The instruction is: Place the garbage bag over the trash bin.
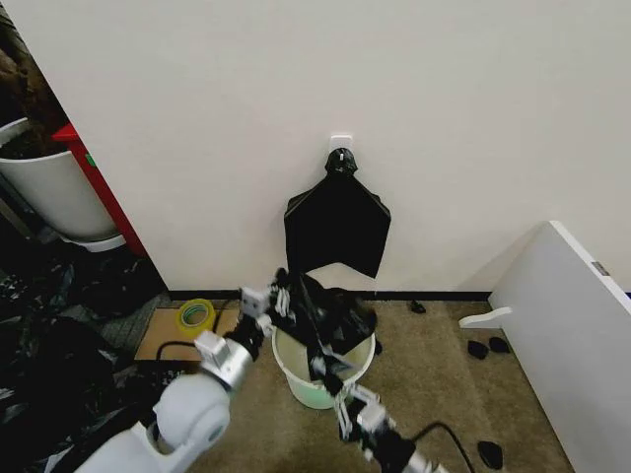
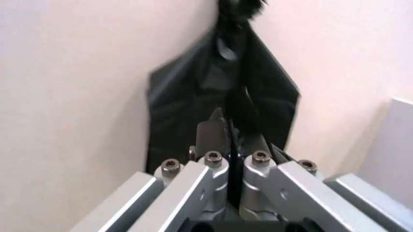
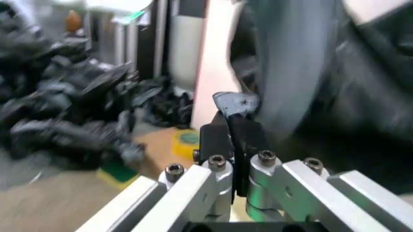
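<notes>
Plastic is gathering in a wrinkled black heap over the far rim of the bin, which is standing on the carpet just in front of the wall. This bag is draping across the bin's mouth, with the near part of the rim and the pale wall below it showing uncovered. The left tool is reaching in from the left and pinching the bag's edge at the bin's far-left side; in the left wrist view its fingers are sitting pressed together with a strand of black film running up from between them. The right tool is coming up from the near right and clamping the bag at the near rim; in the right wrist view its fingers are closing tightly on a fold of the film, with more of the bag spreading beyond. On the wall behind, a flat black bundle is hanging from a clip. A tape roll is lying on cardboard to the left of the bin.
</notes>
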You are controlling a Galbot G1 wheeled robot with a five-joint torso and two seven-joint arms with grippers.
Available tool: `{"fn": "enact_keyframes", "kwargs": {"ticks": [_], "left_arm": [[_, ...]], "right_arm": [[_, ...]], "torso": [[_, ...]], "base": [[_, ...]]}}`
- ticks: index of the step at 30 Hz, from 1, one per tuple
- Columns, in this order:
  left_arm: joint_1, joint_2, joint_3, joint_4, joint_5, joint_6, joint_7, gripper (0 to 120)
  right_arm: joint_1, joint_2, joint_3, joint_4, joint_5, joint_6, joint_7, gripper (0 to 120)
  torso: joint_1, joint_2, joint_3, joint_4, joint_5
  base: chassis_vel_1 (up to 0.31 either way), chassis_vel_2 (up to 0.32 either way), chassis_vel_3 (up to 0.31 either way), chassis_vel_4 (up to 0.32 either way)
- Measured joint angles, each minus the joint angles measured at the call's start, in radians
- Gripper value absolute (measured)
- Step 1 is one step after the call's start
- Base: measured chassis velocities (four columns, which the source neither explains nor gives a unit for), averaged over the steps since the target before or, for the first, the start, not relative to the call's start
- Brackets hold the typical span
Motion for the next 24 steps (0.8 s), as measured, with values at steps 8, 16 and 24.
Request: {"fn": "enact_keyframes", "kwargs": {"ticks": [8, 16, 24], "left_arm": [[-0.019, -0.009, -0.058, -0.003, -0.037, 0.016, -0.064, 0], [-0.043, -0.005, -0.115, 0.005, -0.071, 0.021, -0.091, 0], [-0.059, -0.003, -0.127, 0.029, -0.079, 0.022, -0.098, 0]], "right_arm": [[-0.014, -0.019, 0.031, -0.019, -0.032, 0.04, -0.008, 0], [-0.026, -0.04, 0.05, -0.008, -0.015, 0.038, -0.008, 0], [-0.05, -0.063, 0.073, -0.002, 0.015, 0.049, -0.02, 0]], "torso": [[0.0, 0.0, 0.0, 0.0002, 0.0], [0.0, 0.0, 0.0, 0.0002, 0.0], [0.0, 0.0, 0.0, 0.0002, 0.0]], "base": [[0.0, 0.0, 0.0, 0.0], [0.0, 0.0, 0.0, 0.0], [0.0, 0.0, 0.0, 0.0]]}}
